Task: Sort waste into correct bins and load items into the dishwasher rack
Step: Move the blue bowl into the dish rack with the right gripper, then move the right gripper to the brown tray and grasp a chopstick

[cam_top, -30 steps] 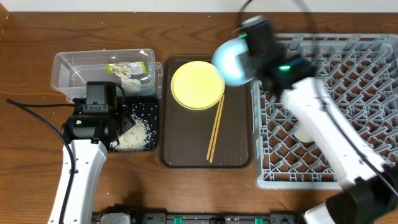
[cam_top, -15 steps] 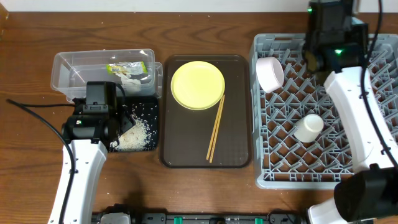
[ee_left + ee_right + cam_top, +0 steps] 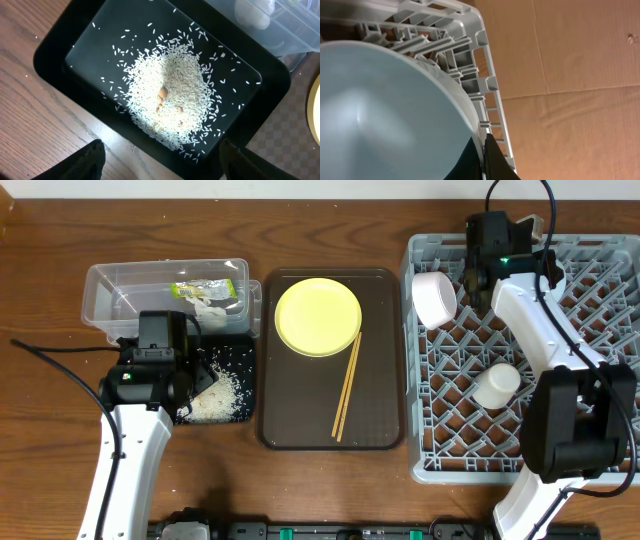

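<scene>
My right gripper [image 3: 468, 280] [image 3: 482, 155] is shut on the rim of the light-blue bowl [image 3: 435, 298] [image 3: 385, 110]. The bowl stands on edge at the back of the grey dishwasher rack [image 3: 600, 330] [image 3: 485, 45]. A pale cup [image 3: 497, 385] lies in the rack. My left gripper [image 3: 195, 380] [image 3: 162, 165] is open and empty above the black tray [image 3: 245, 350] [image 3: 75, 45] holding rice [image 3: 215, 400] [image 3: 172, 95]. The clear tub [image 3: 110, 290] holds the green-and-yellow wrapper [image 3: 205, 288] and tissue [image 3: 252, 12]. The yellow plate [image 3: 317, 316] and chopsticks [image 3: 347, 385] lie on the brown tray. No white bowl is in view.
The brown serving tray [image 3: 385, 410] sits between the bins and the rack. The rack's front compartments hold a white cup. A black cable [image 3: 50, 350] runs across the wood table at the left. Cardboard [image 3: 570, 75] lies below the rack's outer wall.
One second ago my right gripper held the bowl above the tray's back right corner. The bowl now stands in the rack, and the gripper has shifted right from over the tray. The left arm is still.
</scene>
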`<action>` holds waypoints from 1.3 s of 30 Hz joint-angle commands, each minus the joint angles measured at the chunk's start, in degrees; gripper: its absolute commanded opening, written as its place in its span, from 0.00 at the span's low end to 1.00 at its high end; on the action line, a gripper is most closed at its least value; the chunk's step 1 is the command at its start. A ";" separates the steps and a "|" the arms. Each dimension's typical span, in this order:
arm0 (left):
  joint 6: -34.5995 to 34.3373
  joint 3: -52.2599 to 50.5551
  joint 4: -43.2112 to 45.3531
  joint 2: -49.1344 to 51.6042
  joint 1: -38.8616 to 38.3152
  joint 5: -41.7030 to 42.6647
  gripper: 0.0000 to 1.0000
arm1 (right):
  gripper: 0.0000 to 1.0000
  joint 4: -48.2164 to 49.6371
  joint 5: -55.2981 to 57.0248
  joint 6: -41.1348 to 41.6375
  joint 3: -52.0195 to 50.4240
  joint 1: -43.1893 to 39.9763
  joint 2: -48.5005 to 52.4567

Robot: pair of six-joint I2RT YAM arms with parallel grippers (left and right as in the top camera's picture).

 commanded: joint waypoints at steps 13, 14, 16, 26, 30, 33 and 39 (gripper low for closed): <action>-0.52 -0.50 -0.15 0.11 0.35 -1.25 0.76 | 0.14 -0.33 -10.01 5.81 -0.13 6.14 3.04; -0.52 -0.50 -0.15 0.11 0.35 -1.25 0.76 | 0.14 -0.35 -10.03 5.79 -0.13 6.38 3.04; -0.52 -0.50 -0.13 0.11 0.35 -1.25 0.76 | 0.19 -0.81 -10.23 5.77 -0.13 7.17 3.04; -0.50 -0.50 -0.15 0.11 0.35 -1.27 0.76 | 0.56 -4.81 -20.26 9.57 0.09 8.98 2.23; -0.50 -0.50 -0.15 0.11 0.35 -1.27 0.76 | 0.68 -5.22 -20.59 10.25 0.13 8.98 -2.27; -0.50 -0.50 -0.13 0.11 0.35 -1.27 0.76 | 0.77 -5.25 -23.78 10.19 0.15 8.92 -7.98; -0.50 -0.50 -0.11 0.11 0.35 -1.29 0.76 | 0.79 -7.19 -53.70 10.03 0.13 9.22 -17.00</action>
